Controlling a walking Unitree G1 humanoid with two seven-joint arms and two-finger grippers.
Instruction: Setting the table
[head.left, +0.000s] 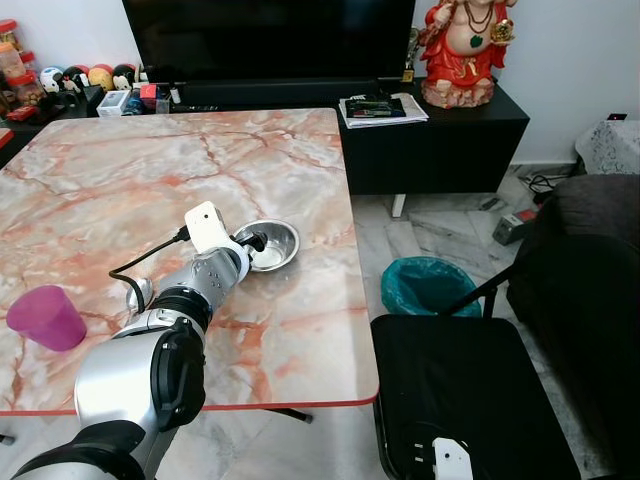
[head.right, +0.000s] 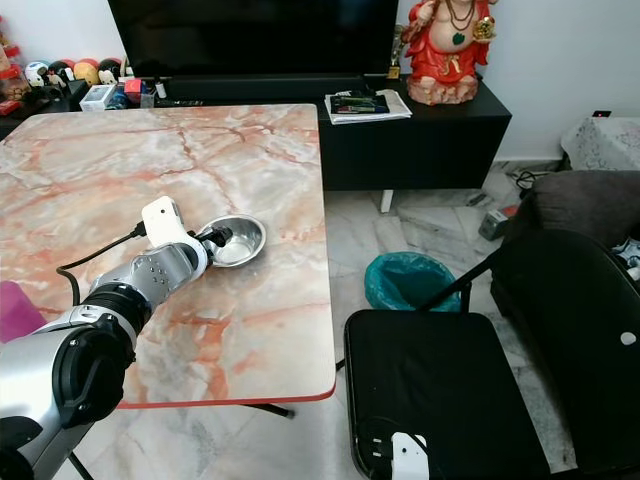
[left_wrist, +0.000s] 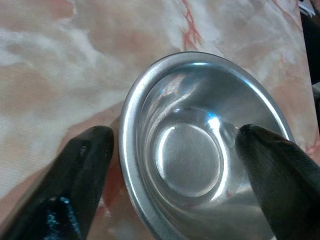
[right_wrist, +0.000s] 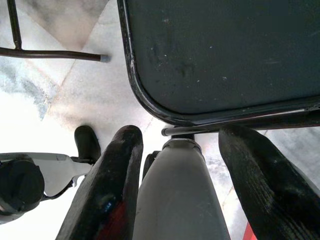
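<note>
The left tool (left_wrist: 172, 165) straddled the round shiny steel bowl's (head.left: 270, 243) rim, fingers spread, near the pink-veined marble counter's (head.left: 120, 180) right edge; closing squarely should avoid tipping the bowl.

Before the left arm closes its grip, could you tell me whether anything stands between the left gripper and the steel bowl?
Nothing visible does. The left gripper is already at the steel bowl on the marble table, its open fingers straddling the near rim, one outside and one inside. The purple cup stands well off to the side.
</note>
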